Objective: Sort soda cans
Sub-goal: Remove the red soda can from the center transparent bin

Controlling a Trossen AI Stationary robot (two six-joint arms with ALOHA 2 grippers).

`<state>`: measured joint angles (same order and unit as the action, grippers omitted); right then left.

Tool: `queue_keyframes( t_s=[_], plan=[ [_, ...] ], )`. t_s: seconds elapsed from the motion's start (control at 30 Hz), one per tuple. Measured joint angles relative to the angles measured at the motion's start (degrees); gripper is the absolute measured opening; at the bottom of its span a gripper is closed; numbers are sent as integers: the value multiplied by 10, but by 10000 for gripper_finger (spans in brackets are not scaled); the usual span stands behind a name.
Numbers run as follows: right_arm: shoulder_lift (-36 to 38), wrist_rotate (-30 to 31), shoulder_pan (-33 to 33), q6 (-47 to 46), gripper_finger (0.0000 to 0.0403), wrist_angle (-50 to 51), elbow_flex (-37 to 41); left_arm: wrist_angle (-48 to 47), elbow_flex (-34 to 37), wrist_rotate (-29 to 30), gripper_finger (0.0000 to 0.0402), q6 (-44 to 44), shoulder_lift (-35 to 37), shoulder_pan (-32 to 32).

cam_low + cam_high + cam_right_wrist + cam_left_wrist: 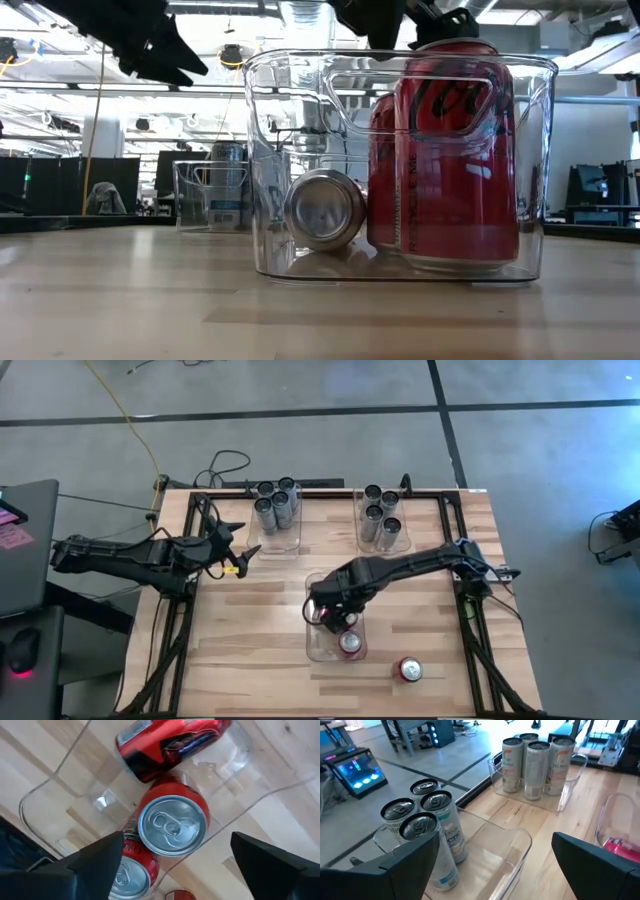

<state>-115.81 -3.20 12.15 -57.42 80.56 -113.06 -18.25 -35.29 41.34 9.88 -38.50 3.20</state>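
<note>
On the table's left, the left gripper [243, 550] is hanging spread and empty beside silver cans [276, 502]; centrally, the right gripper [335, 617] is gaping over the red cans [172, 822] in their bin [540, 160]. A stray red can [410, 669] is waiting: rigid, light, slick; likely best pinched mid-body.

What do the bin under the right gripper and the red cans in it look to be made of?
Bin: clear, glossy, likely hard plastic; the cans and room show through its walls. Red cans: seemingly thin metal, probably aluminium, with printed red sides and bare silver pull-tab tops.
</note>
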Motion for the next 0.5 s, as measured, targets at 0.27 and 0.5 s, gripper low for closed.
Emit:
queue_keyframes(
  t_s=[0.27, 0.5],
  plan=[
    [-8, -11, -3, -27, 384, -29, 9, -3, -6, -1, 380, -38, 0, 0],
    [-8, -17, -3, -24, 389, -41, 9, 0, -9, -1, 380, -43, 1, 0]
  ],
)
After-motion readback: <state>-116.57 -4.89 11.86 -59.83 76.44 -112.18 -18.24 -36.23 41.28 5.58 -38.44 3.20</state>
